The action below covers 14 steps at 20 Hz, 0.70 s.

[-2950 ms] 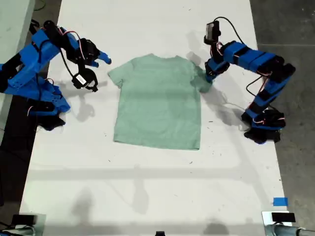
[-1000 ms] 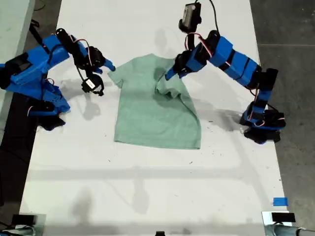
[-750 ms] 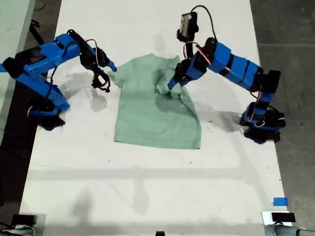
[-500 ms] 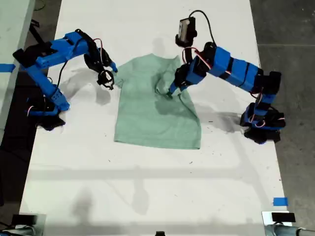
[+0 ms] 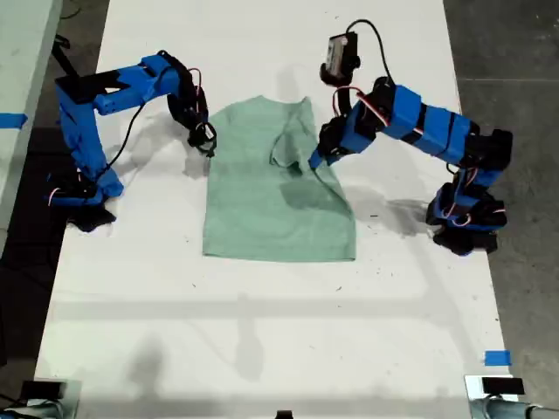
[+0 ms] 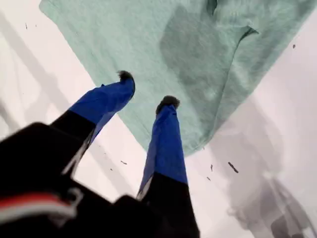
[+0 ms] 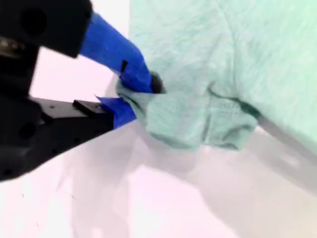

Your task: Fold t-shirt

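Note:
The pale mint-green t-shirt lies flat on the white table, collar toward the far end. Its sleeve on the exterior view's right is folded inward onto the chest. My first gripper hovers over the shirt's edge on that side. The first wrist view shows it open, with nothing between its blue fingers above the cloth. My second gripper is at the sleeve on the exterior view's left. In the second wrist view it is shut on a bunched fold of the t-shirt.
The white table stretches toward the near end below the shirt. The arm bases stand at the exterior view's left and right table edges. A blue tape piece sits near the exterior view's lower right corner.
My first gripper carried the sleeve on the exterior view's right over the chest, let it go and drew back toward that edge. My second gripper swung in and shut on the other sleeve.

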Tool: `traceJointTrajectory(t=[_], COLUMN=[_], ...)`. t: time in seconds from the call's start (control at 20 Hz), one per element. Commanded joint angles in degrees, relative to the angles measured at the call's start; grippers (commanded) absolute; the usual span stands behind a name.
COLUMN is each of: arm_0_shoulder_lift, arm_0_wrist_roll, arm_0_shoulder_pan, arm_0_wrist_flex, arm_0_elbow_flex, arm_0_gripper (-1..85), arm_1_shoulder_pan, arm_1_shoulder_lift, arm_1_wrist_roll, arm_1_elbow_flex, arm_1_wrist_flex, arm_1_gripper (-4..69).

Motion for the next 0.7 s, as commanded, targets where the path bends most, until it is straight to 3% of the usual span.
traceJointTrajectory(t=[0.0,0.3,0.65], arm_0_shoulder_lift=[2.11,23.29,12.39], arm_0_wrist_roll=[0.26,1.76,-3.60], arm_0_shoulder_pan=[0.00,-2.37,14.68], arm_0_wrist_flex=[2.02,4.83,5.01], arm_0_elbow_flex=[-2.11,-2.64,-21.62], arm_0_gripper=[0.0,0.0,0.0], arm_1_shoulder_pan=[-0.26,0.09,0.53], arm_1_shoulder_lift=[5.27,8.88,16.52], arm_1_wrist_roll=[0.62,1.58,3.16], arm_1_elbow_flex=[0.44,5.27,13.45], arm_1_wrist_flex=[-1.23,-2.20,-4.13], arm_1_gripper=[14.0,13.5,13.5])
